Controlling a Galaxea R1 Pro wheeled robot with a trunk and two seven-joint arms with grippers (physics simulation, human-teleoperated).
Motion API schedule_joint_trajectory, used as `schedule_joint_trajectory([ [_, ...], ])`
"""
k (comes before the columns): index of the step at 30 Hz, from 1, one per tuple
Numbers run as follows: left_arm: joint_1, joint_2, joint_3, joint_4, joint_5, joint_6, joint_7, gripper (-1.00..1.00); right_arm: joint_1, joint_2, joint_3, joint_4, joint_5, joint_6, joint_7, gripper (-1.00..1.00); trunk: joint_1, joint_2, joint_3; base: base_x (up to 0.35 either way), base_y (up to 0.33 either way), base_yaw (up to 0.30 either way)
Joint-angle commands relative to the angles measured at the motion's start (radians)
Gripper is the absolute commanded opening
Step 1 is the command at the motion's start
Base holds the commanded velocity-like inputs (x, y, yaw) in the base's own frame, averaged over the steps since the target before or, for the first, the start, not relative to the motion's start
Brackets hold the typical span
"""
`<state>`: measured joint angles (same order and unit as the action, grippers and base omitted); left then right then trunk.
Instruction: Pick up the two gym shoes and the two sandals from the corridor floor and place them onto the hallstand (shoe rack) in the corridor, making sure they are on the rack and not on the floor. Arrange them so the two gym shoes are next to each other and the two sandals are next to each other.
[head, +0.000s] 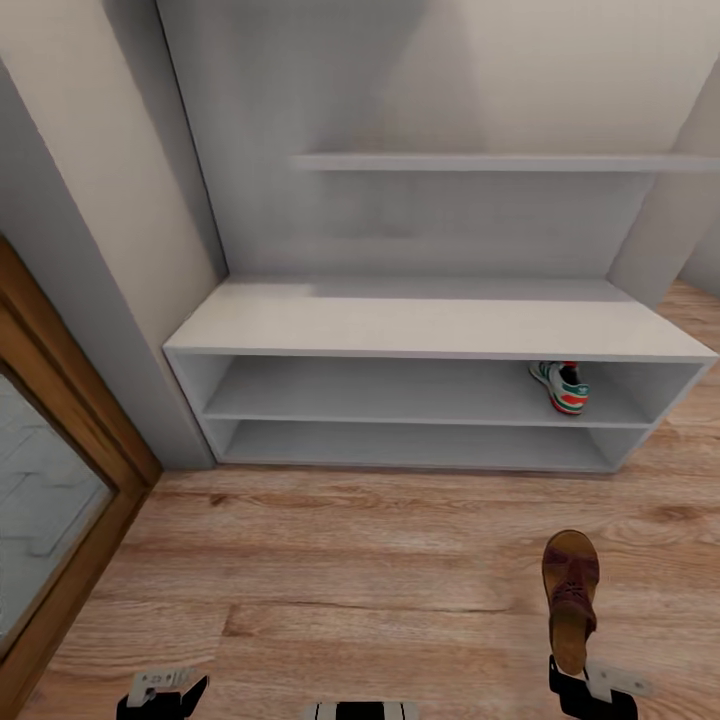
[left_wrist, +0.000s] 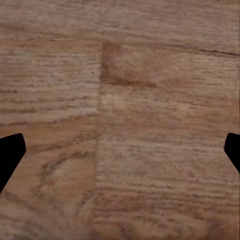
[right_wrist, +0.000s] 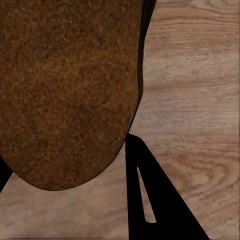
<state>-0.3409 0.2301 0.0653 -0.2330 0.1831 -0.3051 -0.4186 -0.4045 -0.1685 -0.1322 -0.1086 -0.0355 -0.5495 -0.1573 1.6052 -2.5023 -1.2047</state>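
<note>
One flat brown leather sandal (head: 571, 598) with a darker strap is pinched at its heel end by the right gripper (head: 568, 672), low at the near right of the head view; the sandal points away from the robot toward the light grey hallstand (head: 430, 330) and is held above the light brown wood-plank corridor floor (head: 350, 560). In the right wrist view the sandal's rough brown sole (right_wrist: 70, 90) sits close against the camera, one black finger (right_wrist: 150, 200) pressed along its edge, planks behind it. The left gripper (head: 165, 690) hangs low at the near left, pointing down at bare planks, its two dark fingertips (left_wrist: 10, 155) spread wide apart with nothing between them. One cream-white gym shoe (head: 562, 386) with green stripes and red-orange accents stands on the upper open tier of the hallstand's low bench, near its right end, heel toward the robot. A wood-framed door (head: 60, 480) lies along the left wall.
</note>
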Motion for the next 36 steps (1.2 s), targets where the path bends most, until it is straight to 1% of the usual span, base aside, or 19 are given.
schedule_joint_trajectory([
  [1,-0.001,-0.002,0.007,-0.001,0.005,0.001,-0.010,1.00,-0.001,0.000,-0.002,0.001,-0.005,-0.004,0.001,-1.00,0.000,0.000,-0.001,0.000,0.091,0.000],
  [5,-0.001,-0.006,0.006,-0.008,0.005,-0.002,-0.011,1.00,-0.001,0.006,0.000,-0.003,-0.004,-0.001,0.003,-1.00,0.000,0.000,-0.001,0.000,0.047,0.000],
  [8,-0.001,-0.010,0.005,-0.011,0.004,-0.024,-0.014,1.00,-0.002,0.033,0.010,-0.010,0.008,0.006,0.003,-1.00,0.000,0.000,-0.001,0.000,0.016,0.000],
  [9,-0.001,-0.012,0.003,-0.012,0.003,-0.043,-0.016,1.00,-0.002,0.054,0.017,-0.022,0.020,0.017,0.002,-1.00,0.000,0.000,-0.001,0.000,0.008,0.000],
  [12,-0.001,-0.019,0.000,-0.013,0.000,-0.070,-0.020,1.00,-0.002,0.090,0.030,-0.058,0.048,0.056,0.001,-1.00,0.000,0.000,-0.001,0.000,0.005,0.000],
  [13,-0.001,-0.025,-0.001,-0.014,-0.002,-0.084,-0.026,1.00,-0.002,0.115,0.037,-0.093,0.071,0.101,0.000,-1.00,0.000,0.000,-0.001,0.000,0.003,0.000],
  [16,-0.001,-0.032,-0.004,-0.015,-0.004,-0.098,-0.049,1.00,-0.003,0.151,0.043,-0.158,0.109,0.199,-0.001,-1.00,0.000,0.000,-0.001,0.000,0.002,0.000],
  [17,-0.001,-0.033,-0.005,-0.015,-0.004,-0.104,-0.074,1.00,-0.003,0.174,0.045,-0.209,0.132,0.277,-0.002,-1.00,0.000,0.000,-0.001,0.000,0.000,0.000],
  [20,-0.001,-0.030,-0.002,-0.014,0.000,-0.109,-0.123,1.00,-0.002,0.209,0.048,-0.291,0.157,0.405,-0.004,-1.00,0.000,0.000,-0.001,0.000,0.000,0.000],
  [21,-0.001,-0.028,0.001,-0.012,0.001,-0.112,-0.161,1.00,-0.003,0.233,0.049,-0.346,0.167,0.489,-0.004,-1.00,0.000,0.000,-0.001,0.000,0.000,0.000],
  [23,-0.001,-0.024,0.002,-0.009,0.002,-0.114,-0.198,1.00,-0.004,0.257,0.050,-0.398,0.174,0.568,-0.005,-1.00,0.000,0.000,-0.001,0.000,0.000,0.000],
  [24,-0.001,-0.020,0.003,-0.006,0.002,-0.115,-0.230,1.00,-0.007,0.279,0.050,-0.445,0.178,0.641,-0.006,-1.00,0.000,0.000,-0.001,0.000,0.000,0.000],
  [27,0.002,-0.012,0.004,-0.004,0.003,-0.116,-0.265,1.00,-0.018,0.312,0.050,-0.505,0.181,0.737,-0.006,-1.00,0.000,0.000,-0.001,0.000,0.000,0.000],
  [28,0.007,-0.006,0.005,-0.003,0.004,-0.117,-0.278,1.00,-0.033,0.331,0.051,-0.535,0.182,0.791,-0.007,-1.00,0.000,0.000,-0.001,0.000,0.000,0.000],
  [29,0.010,-0.004,0.005,-0.004,0.004,-0.117,-0.283,1.00,-0.042,0.340,0.051,-0.547,0.183,0.816,-0.007,-1.00,0.000,0.000,-0.001,0.000,0.000,0.000],
  [30,0.013,-0.002,0.005,-0.004,0.005,-0.117,-0.287,1.00,-0.052,0.343,0.051,-0.557,0.184,0.839,-0.008,-1.00,0.000,0.000,-0.001,0.000,0.000,0.000],
  [32,0.020,0.002,0.005,-0.007,0.005,-0.118,-0.295,1.00,-0.086,0.343,0.051,-0.576,0.184,0.897,-0.016,-1.00,0.000,0.000,-0.001,0.000,0.000,0.000],
  [33,0.022,0.003,0.005,-0.007,0.005,-0.118,-0.297,1.00,-0.098,0.343,0.051,-0.579,0.184,0.913,-0.022,-1.00,0.000,0.000,-0.001,0.000,0.000,0.000],
  [36,0.030,0.006,0.006,-0.006,0.005,-0.132,-0.302,1.00,-0.158,0.343,0.051,-0.587,0.184,0.970,-0.065,-1.00,0.000,0.000,-0.001,0.000,0.000,0.000],
])
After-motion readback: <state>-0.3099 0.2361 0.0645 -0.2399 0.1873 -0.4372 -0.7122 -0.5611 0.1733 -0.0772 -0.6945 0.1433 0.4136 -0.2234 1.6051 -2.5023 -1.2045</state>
